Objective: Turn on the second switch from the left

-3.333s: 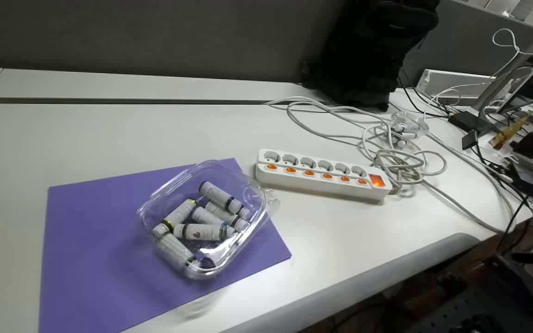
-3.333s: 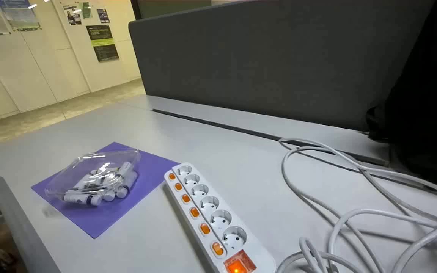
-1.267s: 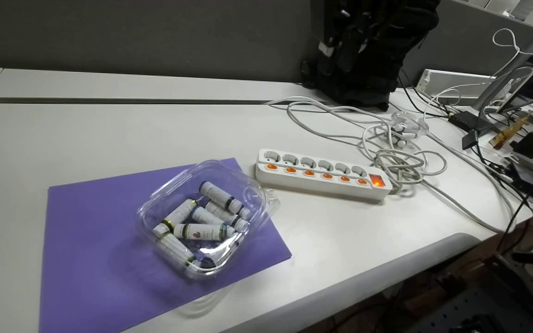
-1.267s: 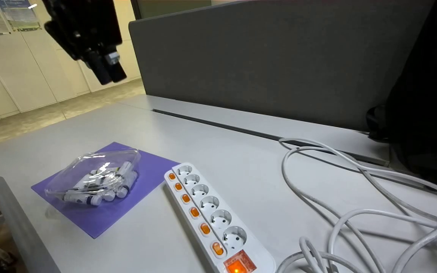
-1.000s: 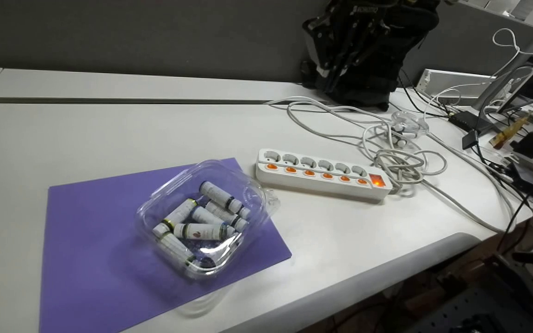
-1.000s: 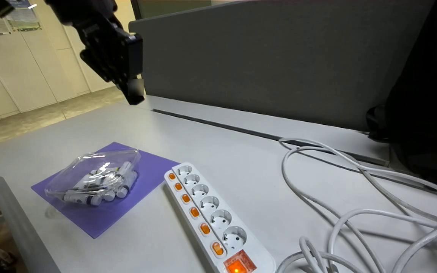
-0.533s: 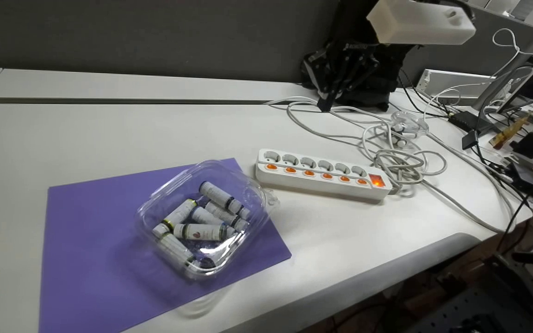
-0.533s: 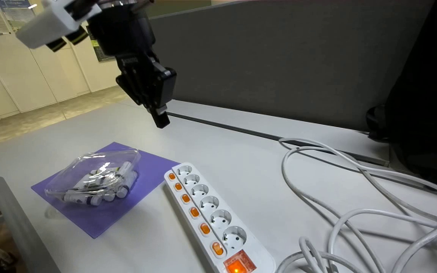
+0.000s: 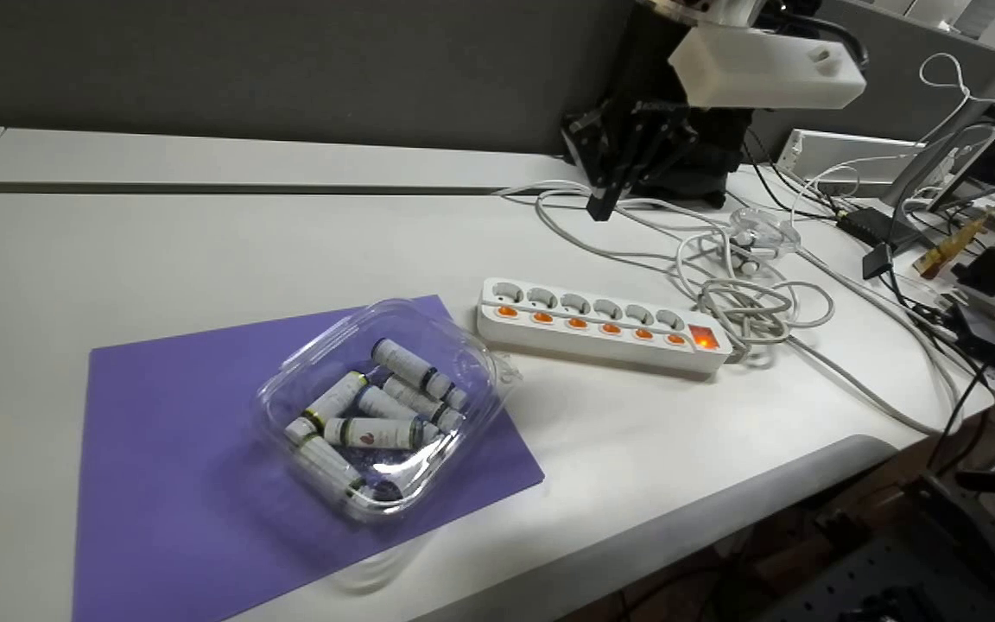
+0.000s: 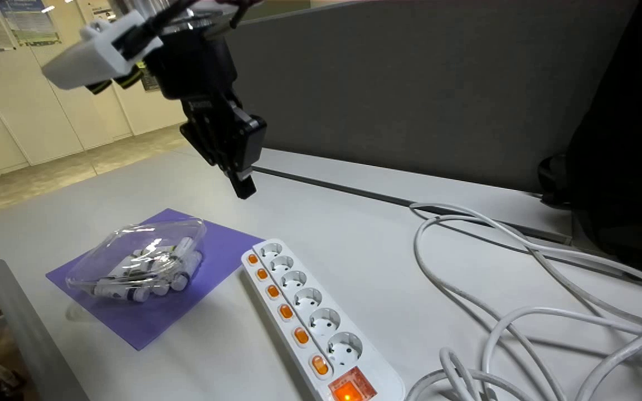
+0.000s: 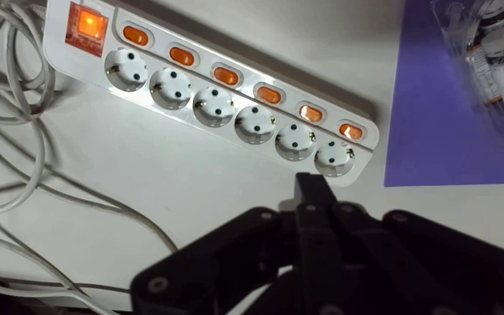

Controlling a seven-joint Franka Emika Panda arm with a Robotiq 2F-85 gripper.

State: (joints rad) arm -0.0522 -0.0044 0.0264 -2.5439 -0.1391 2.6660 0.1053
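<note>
The white power strip lies on the desk in both exterior views, carrying a row of orange-red rocker switches. Second from the left is the switch, which also shows as the switch; in the wrist view the row runs reversed, and this switch bears a white glint. Whether it is on or off I cannot tell. My gripper hangs above the desk behind the strip, fingertips pointing down, touching nothing. In the wrist view my gripper has its fingertips pressed together with nothing between them, just short of the end socket.
A larger lit switch glows at the strip's cable end. Looped grey cables lie beyond it. A clear box of small bottles sits on a purple sheet beside the strip. A dark partition and black backpack stand behind.
The arm has come into view from above and lowered towards the power strip, slowing over the last half second. Its fingertips, slightly apart earlier, are now together. Strip, box and cables have not moved.
</note>
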